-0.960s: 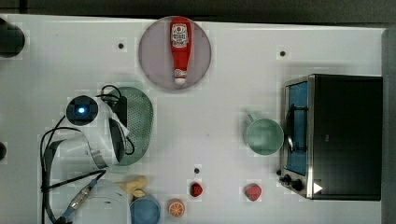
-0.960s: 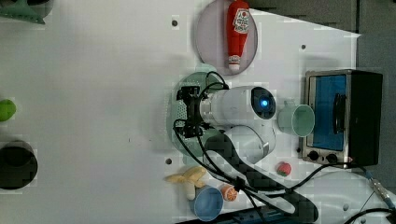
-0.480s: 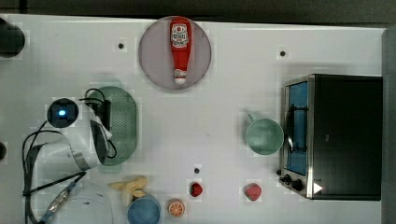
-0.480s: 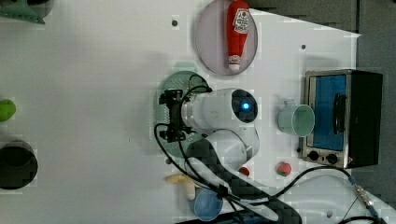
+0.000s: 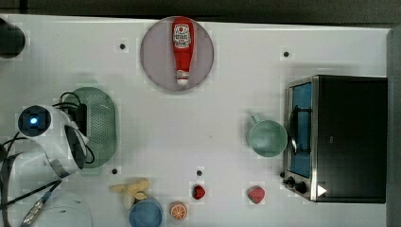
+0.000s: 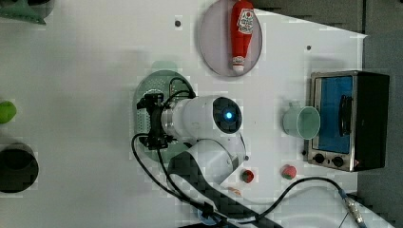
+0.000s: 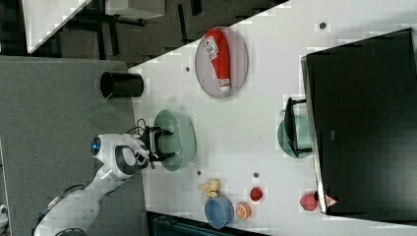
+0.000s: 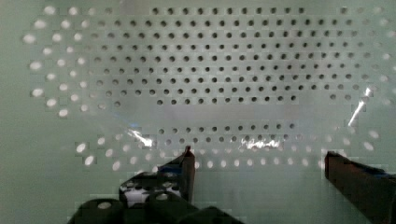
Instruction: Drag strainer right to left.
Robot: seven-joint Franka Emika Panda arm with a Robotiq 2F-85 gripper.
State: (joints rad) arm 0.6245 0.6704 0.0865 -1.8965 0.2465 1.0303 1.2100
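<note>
Top view: strainer (image 5: 100,125) sits on the white bench (image 5: 222,123) at the top view's left, partly under the arm (image 5: 52,142). Ketchup bottle (image 5: 182,47) lies on a round plate (image 5: 156,56); mug (image 5: 267,138) just beside the toaster oven (image 5: 340,137).

Left view: gripper (image 6: 153,121) is over the strainer (image 6: 142,102), jaws pointing toward the left view's left.

Right view: gripper (image 7: 164,143) reaches into the strainer (image 7: 184,140), jaws spread.

Wrist view: jaws wide apart, holding nothing; fingers (image 8: 187,170) close over the strainer's (image 8: 201,70) perforated floor.
</note>
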